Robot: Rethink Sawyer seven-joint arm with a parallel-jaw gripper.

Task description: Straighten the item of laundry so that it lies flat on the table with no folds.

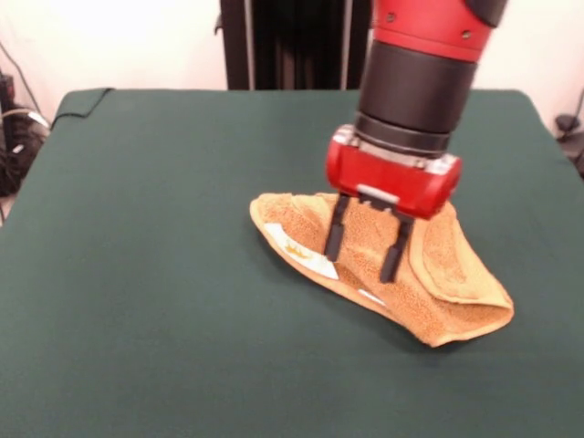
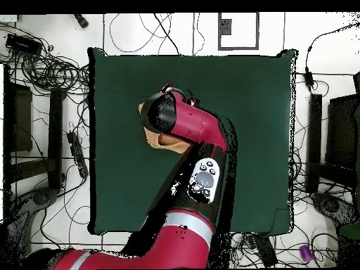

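The table (image 1: pixel 137 274), draped in dark green cloth, held the orange-tan terry towel (image 1: pixel 456 274) right of centre in the front view. Folded over itself, its long axis ran diagonally from upper left to lower right. The arm (image 2: pixel 190 133) hid most of it from overhead. The gripper (image 1: pixel 367 251) stood open, fingers spread over the towel's small white label (image 1: pixel 315 263).

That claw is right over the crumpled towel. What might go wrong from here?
The gripper hangs open over the towel, which lies folded over itself on the table. Closing here, it might pinch two layers at once, so a pull would drag the whole bundle instead of opening the fold. The fingers stand near the white label at the edge and could catch only that.
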